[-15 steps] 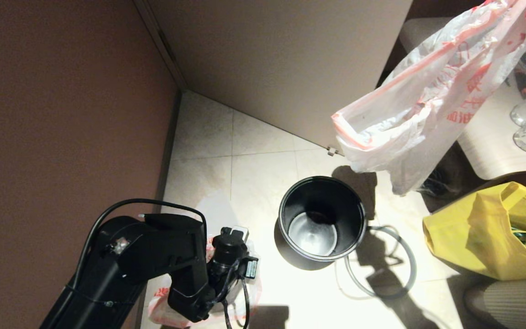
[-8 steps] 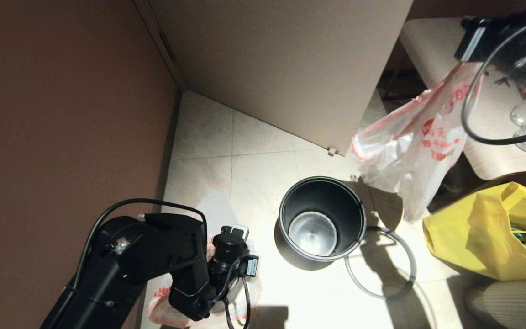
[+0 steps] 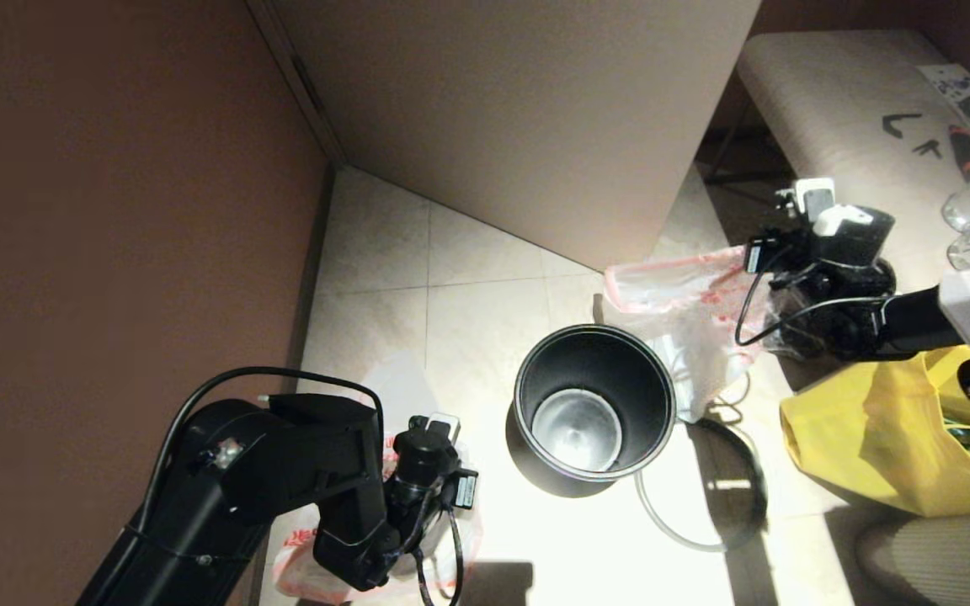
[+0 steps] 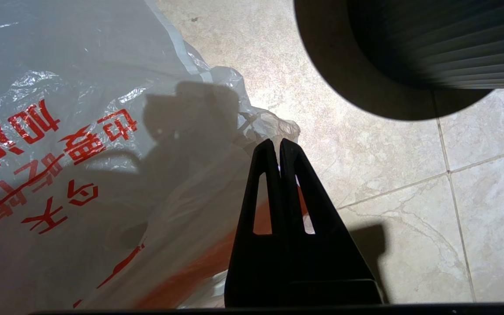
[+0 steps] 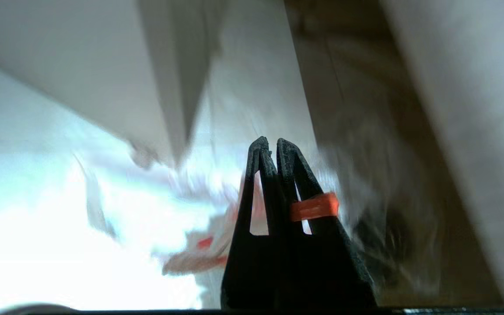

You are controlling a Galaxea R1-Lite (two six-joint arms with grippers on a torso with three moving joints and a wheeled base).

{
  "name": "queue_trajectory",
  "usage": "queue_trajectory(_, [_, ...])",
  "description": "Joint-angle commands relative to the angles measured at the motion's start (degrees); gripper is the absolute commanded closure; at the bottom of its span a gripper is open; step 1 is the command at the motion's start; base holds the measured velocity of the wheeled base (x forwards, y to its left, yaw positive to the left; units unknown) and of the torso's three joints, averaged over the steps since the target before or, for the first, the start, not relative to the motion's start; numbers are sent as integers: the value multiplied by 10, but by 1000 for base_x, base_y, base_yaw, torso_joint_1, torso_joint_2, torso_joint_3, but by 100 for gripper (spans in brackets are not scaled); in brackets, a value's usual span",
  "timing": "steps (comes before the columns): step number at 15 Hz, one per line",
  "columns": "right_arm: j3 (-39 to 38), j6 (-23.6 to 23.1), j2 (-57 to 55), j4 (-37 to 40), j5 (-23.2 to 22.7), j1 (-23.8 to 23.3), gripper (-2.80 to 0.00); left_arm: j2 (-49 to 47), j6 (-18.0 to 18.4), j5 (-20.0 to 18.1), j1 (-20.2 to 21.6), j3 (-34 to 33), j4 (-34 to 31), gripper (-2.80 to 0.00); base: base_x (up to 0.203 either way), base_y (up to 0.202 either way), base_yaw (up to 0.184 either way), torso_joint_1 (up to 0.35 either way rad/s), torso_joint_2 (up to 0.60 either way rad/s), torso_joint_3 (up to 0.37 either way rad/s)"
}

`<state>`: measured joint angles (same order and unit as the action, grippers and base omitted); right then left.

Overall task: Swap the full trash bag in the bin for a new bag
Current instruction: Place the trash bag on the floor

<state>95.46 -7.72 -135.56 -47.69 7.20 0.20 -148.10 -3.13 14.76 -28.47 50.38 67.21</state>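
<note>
Nearest, low left: left pincer [image 4: 280, 151] clenched, its fingers pressed together, on the new bag [image 3: 295, 566], which lies flat on the floor under the left arm, beside the bin.
Middle floor: the bin [image 3: 593, 404] stands unlined, its bare bottom showing; its thin hoop [image 3: 704, 539] lies loose on the tiles, touching its right side.
Beyond the bin: right pincer [image 5: 268, 151] clenched on the full trash bag [image 3: 679, 311], an orange band round one of its fingers; the bag hangs slack just beside the bin's far-right rim.
Step in hand: old bag out and being set down beside the bin, new one waiting under the left arm.
Next move: likely needs the new bag's mouth spread over the rim, then the hoop set back.
In the way: yellow tote [image 3: 881, 429] and tabletop [image 3: 839, 93] crowd the right arm; the hoop lies partly under the old bag, it seems.
</note>
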Motion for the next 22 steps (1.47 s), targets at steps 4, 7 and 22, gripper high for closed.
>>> queue_trajectory(4, [5, -5, -43, 42, 39, -5, 0, -1, 0, 2, 0, -1, 4, 0, 0, 0, 0, 0, 0, 0])
queue_trajectory(7, [-51, -6, 24, 70, 59, 5, -280, 0, 0, 2, 0, -2, 4, 0, 0, 0, 0, 0, 0, 0])
queue_trajectory(22, [-417, 149, 354, 411, 177, 32, 0, 0, 11, -1, 2, -5, 5, 0, 0, 0, 0, 0, 0, 0])
